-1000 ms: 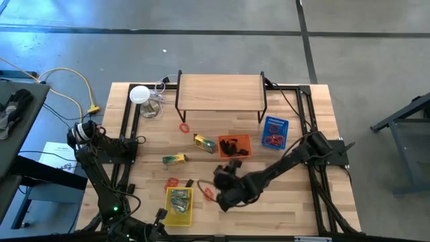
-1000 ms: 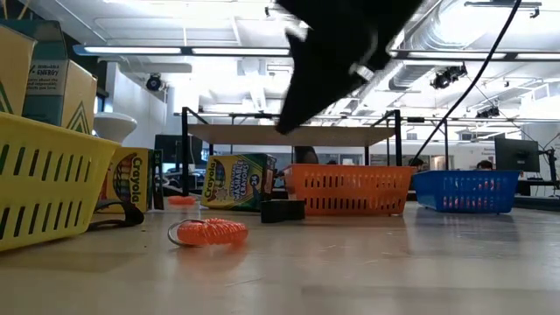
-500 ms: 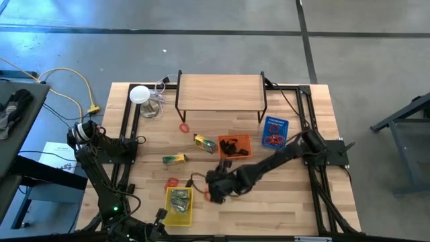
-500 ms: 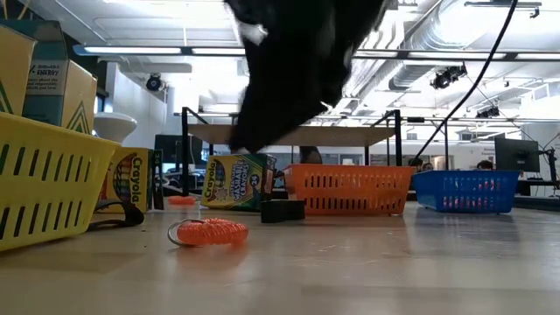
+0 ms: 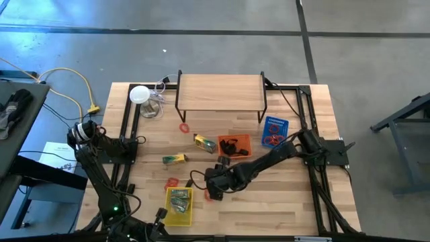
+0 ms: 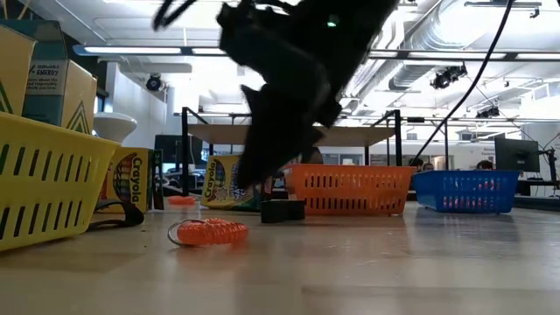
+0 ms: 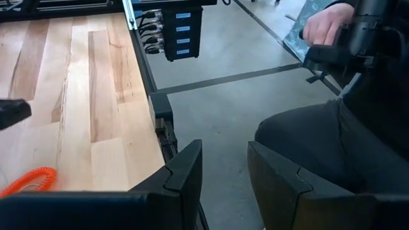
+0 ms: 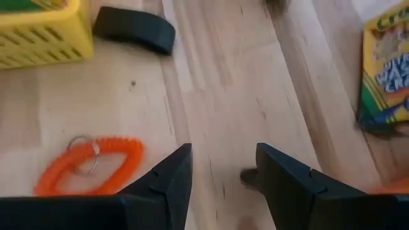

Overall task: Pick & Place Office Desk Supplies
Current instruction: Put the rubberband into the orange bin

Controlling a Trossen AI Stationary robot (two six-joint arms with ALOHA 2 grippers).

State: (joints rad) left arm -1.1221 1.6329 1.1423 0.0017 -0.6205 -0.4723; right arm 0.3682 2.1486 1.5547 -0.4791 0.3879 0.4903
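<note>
My right gripper (image 5: 211,187) (image 8: 220,185) hangs open just above the table near the yellow basket (image 5: 179,206), fingers pointing down. An orange-red coiled band with a metal ring (image 8: 89,165) (image 6: 208,232) lies flat on the wood just beside its fingers, untouched. A black clip (image 8: 134,29) (image 5: 190,183) lies by the basket's far side. Two yellow-green crayon packs (image 5: 205,142) (image 5: 175,158) and other red bands (image 5: 183,127) (image 5: 173,182) lie on the table. My left gripper (image 7: 223,172) is open, parked off the table's near left edge.
An orange basket (image 5: 234,146) holds black clips, and a blue basket (image 5: 274,132) holds red bands. A wooden shelf (image 5: 220,93) stands at the far side, a white disc (image 5: 139,94) left of it. A person's hand (image 7: 326,25) shows beyond the table.
My right gripper has moved toward the table's left edge and slightly toward the far edge, dropping lower, until it hangs over the coiled band beside the yellow basket. The band and the other items have stayed in place.
</note>
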